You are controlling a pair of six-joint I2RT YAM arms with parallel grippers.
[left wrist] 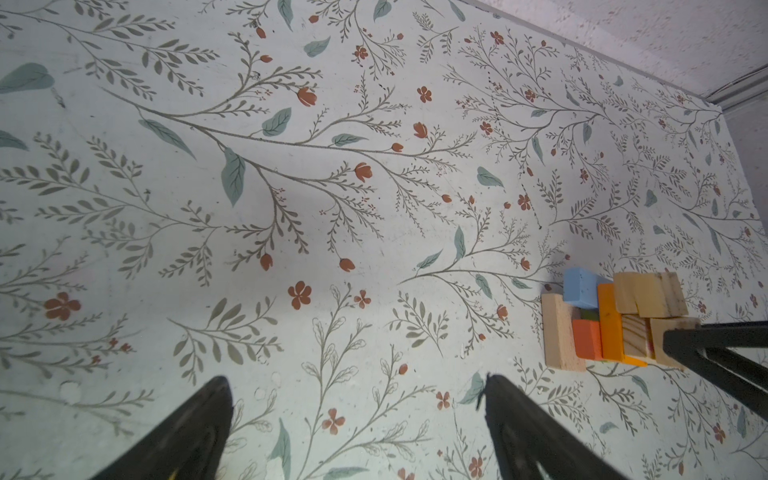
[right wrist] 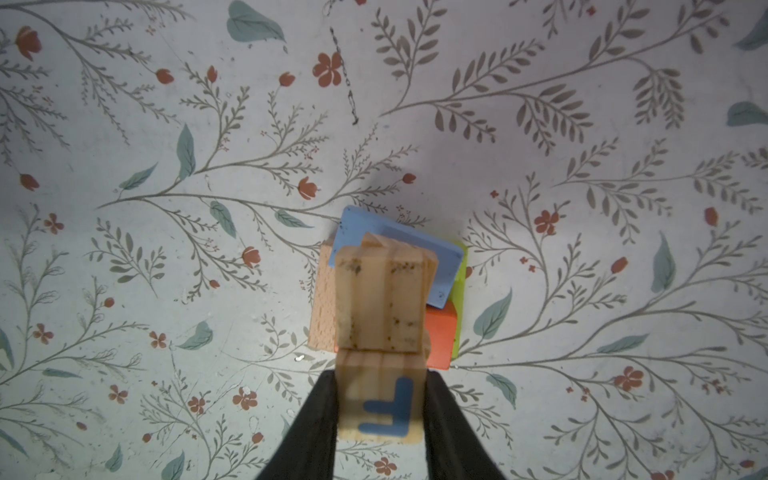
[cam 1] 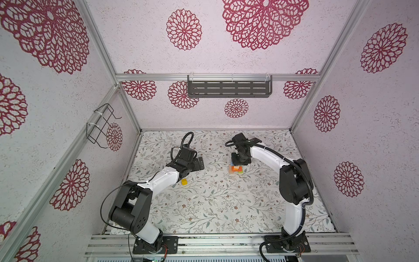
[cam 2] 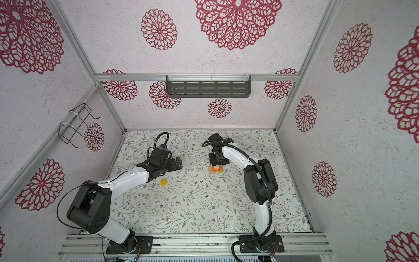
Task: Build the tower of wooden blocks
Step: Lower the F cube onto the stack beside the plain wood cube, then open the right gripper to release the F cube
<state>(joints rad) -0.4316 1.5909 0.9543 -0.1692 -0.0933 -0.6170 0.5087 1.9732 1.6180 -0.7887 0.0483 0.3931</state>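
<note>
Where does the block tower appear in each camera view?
In a top view: the tower stands mid-table, right of centre.
In a top view: the tower sits nearer centre.
Left wrist: the tower lies off to one side of the open jaws.
Right wrist: the tower is just beyond the jaws gripping the F block.
Shared landmark: the red-orange block.

Loose cube (cam 1: 184, 182) well left of the tower (cam 1: 236, 169)

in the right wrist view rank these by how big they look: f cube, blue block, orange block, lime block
1. F cube, though it is nearest the camera
2. blue block
3. orange block
4. lime block, only a sliver shows
</note>
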